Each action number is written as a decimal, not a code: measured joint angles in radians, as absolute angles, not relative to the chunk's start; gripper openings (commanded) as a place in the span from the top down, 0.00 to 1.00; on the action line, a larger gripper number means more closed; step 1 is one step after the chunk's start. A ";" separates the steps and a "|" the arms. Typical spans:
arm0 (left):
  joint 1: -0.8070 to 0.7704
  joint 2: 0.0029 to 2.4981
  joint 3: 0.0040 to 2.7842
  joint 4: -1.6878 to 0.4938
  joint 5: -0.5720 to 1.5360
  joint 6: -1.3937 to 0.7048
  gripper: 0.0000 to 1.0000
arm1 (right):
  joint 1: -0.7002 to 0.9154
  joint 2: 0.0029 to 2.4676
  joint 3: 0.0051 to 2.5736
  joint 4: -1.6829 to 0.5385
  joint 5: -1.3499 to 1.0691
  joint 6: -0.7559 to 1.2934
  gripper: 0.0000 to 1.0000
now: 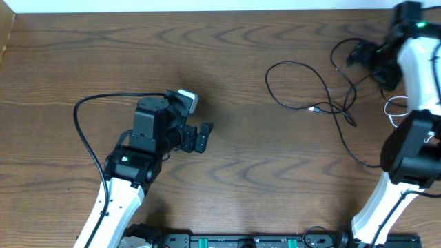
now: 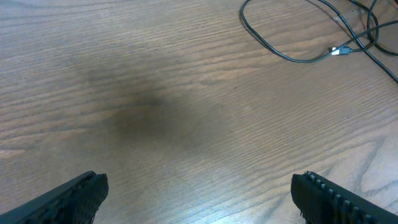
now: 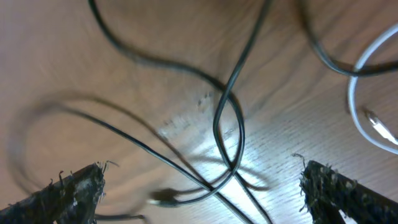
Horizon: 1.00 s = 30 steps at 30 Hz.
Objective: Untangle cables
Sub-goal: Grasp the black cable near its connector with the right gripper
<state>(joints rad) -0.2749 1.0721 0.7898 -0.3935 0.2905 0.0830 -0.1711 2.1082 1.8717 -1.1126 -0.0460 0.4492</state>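
Note:
A long thin black cable (image 1: 298,66) lies in loose crossing loops on the right half of the table, and its small plug end (image 1: 314,109) points left. A short white cable (image 1: 394,110) curls beside the right arm. My right gripper (image 1: 354,56) is open and hovers over the black loops. In the right wrist view the black cable (image 3: 229,106) crosses itself between the open fingers (image 3: 202,193), with the white cable (image 3: 367,93) at the right edge. My left gripper (image 1: 204,136) is open and empty over bare wood. The left wrist view shows the fingers (image 2: 199,199) apart and the black cable (image 2: 280,53) far ahead.
The wooden table (image 1: 234,48) has a light wall edge along the back. The left arm's own thick black cable (image 1: 86,138) arcs on the left side. A black rail (image 1: 241,241) runs along the front edge.

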 measured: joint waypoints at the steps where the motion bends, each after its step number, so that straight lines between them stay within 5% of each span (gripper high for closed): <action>1: -0.275 1.072 0.789 -0.393 0.290 0.083 0.01 | -0.151 2.108 1.846 -1.106 -0.017 0.411 0.01; 17: -0.275 1.072 0.790 -0.393 0.290 0.083 0.01 | -0.111 2.099 1.480 -0.860 0.169 0.318 0.03; 19: -0.275 1.072 0.789 -0.393 0.290 0.083 0.01 | -0.111 2.092 1.463 -0.835 0.157 0.317 0.17; 21: -0.275 1.072 0.789 -0.393 0.290 0.083 0.00 | -0.111 2.086 1.447 -0.805 0.133 0.324 0.58; 23: -0.275 1.072 0.790 -0.393 0.290 0.083 0.00 | -0.110 2.084 1.435 -0.783 0.100 0.341 0.73; 30: -0.275 1.072 0.790 -0.393 0.290 0.083 0.01 | -0.108 2.058 1.381 -0.715 0.051 0.380 0.72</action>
